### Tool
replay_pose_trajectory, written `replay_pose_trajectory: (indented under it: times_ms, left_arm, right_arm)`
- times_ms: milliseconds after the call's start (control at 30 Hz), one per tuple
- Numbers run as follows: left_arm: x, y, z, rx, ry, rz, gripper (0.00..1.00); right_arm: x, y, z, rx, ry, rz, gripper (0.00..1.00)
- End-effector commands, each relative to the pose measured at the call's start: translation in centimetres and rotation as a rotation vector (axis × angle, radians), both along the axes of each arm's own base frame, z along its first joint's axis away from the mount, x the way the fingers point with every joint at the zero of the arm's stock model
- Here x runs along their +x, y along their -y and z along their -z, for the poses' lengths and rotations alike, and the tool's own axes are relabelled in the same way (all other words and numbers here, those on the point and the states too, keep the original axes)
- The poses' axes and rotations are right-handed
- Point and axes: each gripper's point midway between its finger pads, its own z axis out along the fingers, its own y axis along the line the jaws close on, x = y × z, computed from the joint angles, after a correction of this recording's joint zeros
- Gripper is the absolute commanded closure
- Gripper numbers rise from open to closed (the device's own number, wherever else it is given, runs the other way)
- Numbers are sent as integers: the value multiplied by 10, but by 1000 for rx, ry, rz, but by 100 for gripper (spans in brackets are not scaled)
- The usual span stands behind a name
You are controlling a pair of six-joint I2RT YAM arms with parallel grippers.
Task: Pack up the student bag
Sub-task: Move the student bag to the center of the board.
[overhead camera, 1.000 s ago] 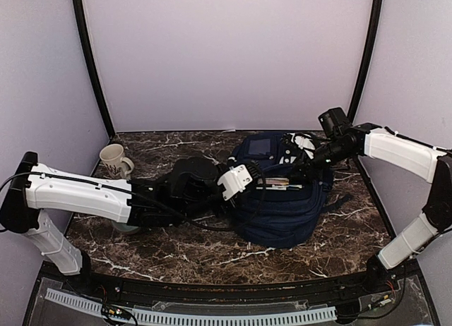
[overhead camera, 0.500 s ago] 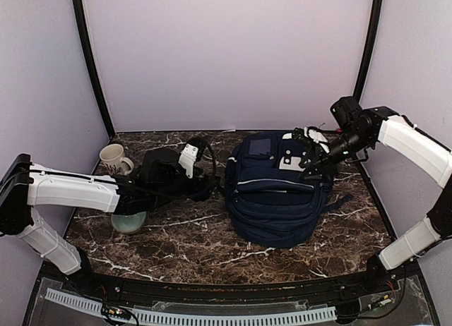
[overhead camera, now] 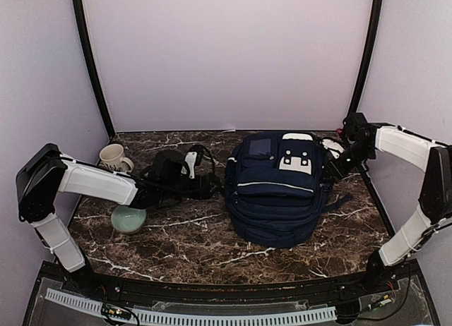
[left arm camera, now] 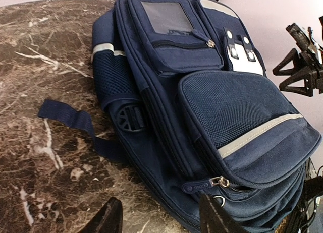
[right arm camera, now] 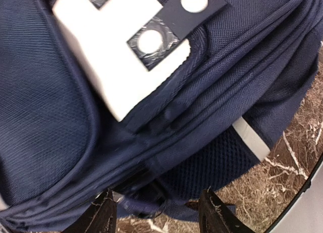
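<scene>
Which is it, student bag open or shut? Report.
Shut, as far as shown: the student bag lies flat, its visible pocket zippers closed, no contents showing.

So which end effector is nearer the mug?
Left. The left end effector sits between the mug and the bag; the right end effector is across the bag, at its right edge.

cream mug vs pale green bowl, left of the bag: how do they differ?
Cream ceramic mug is taller, with a handle; pale green bowl is low, handleless. Mug stands farther back; bowl nearer, partly under the left arm. Both upright on the marble table.
</scene>
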Motion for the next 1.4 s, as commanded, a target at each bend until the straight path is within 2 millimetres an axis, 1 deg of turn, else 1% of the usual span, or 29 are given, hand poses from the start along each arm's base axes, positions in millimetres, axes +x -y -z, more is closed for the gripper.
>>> replay_pose_trajectory:
  times_ms: [0, 67, 167, 300, 400, 433, 467, 500, 667, 767, 833, 900, 967, 1000, 1067, 1100, 1167, 1233, 1300, 1367]
  left_arm:
    - [-2, 27, -2, -73, -34, 106, 49]
    - [-3, 34, 7, -75, -62, 130, 52]
    - [-6, 36, 22, -75, -92, 139, 52]
    - [-18, 44, 27, -75, -80, 194, 53]
    - [-27, 47, 24, -32, -34, 239, 53]
    - [-29, 46, 21, -10, -13, 251, 53]
    - [-31, 45, 20, 13, 5, 264, 53]
    - [-33, 43, 18, 36, 26, 274, 53]
    - [-37, 37, 8, 122, 143, 344, 53]
    - [-36, 39, 4, 161, 216, 390, 55]
    - [-36, 45, 2, 175, 248, 435, 58]
    - [-33, 51, 1, 193, 276, 469, 60]
    - [-31, 57, 2, 214, 301, 503, 61]
    - [-30, 60, 5, 229, 311, 522, 62]
    - [-27, 65, 5, 247, 326, 555, 65]
    - [-26, 68, 5, 254, 333, 571, 67]
    - [-25, 74, 6, 260, 340, 604, 69]
    - [-25, 78, 12, 268, 334, 632, 68]
    - [-23, 81, 20, 278, 322, 642, 63]
    - [-20, 81, 27, 296, 314, 638, 60]
  right_arm:
    - [30, 6, 18, -48, 30, 43, 45]
    - [42, 6, 34, -59, -8, 47, 47]
    - [61, -2, 41, -33, -46, 45, 50]
    - [90, -11, 49, -21, -55, 49, 52]
    - [111, -11, 48, -34, -47, 65, 53]
    - [116, -13, 42, -29, -41, 69, 54]
    - [117, -15, 38, -19, -41, 69, 54]
    - [116, -17, 33, -11, -38, 70, 54]
    - [104, -26, -16, -13, 52, 69, 54]
    - [96, -36, -45, -12, 113, 58, 54]
    - [86, -53, -60, 31, 135, 5, 54]
    - [70, -80, -71, 111, 125, -95, 54]
    - [50, -107, -76, 215, 82, -205, 55]
    - [40, -122, -77, 268, 59, -257, 56]
    - [30, -138, -70, 302, 20, -306, 59]
    - [27, -144, -63, 297, 4, -319, 62]
    - [23, -154, -42, 273, -45, -329, 66]
    - [19, -161, -26, 265, -90, -348, 69]
    - [20, -162, -13, 259, -119, -337, 71]
    - [23, -161, -2, 243, -131, -324, 72]
